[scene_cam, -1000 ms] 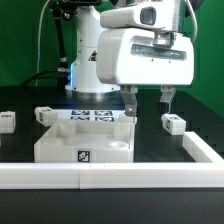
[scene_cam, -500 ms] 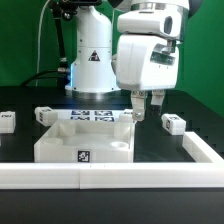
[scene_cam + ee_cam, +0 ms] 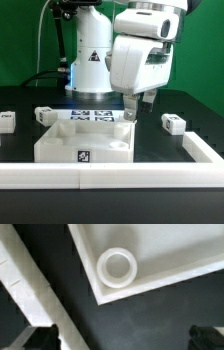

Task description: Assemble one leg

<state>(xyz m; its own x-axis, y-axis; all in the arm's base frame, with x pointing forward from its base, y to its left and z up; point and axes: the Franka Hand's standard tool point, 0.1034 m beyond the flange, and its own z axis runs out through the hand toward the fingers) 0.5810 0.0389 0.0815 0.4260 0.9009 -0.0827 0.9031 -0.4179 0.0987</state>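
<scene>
Small white legs with tags lie on the black table: one [image 3: 174, 123] at the exterior view's right, one [image 3: 46, 115] behind the large piece's left corner, one [image 3: 8, 121] at the far left. The large flat white piece with recesses [image 3: 85, 142] sits in the middle. My gripper [image 3: 138, 106] hangs open and empty over the bare table just right of that piece, left of the right leg. In the wrist view my gripper [image 3: 122, 338] has its dark fingers [image 3: 40, 336] wide apart with bare table between them. The piece's corner with a round hole [image 3: 117, 268] lies beyond them.
The marker board [image 3: 92, 113] lies behind the large piece, in front of the robot base. A long white L-shaped rail [image 3: 120, 176] runs along the front and up the right side. A long white strip [image 3: 28, 291] crosses the wrist view beside one finger.
The wrist has turned and tilted, and the gripper has shifted toward the exterior view's left, from above the table near the right leg to over the table just right of the large piece.
</scene>
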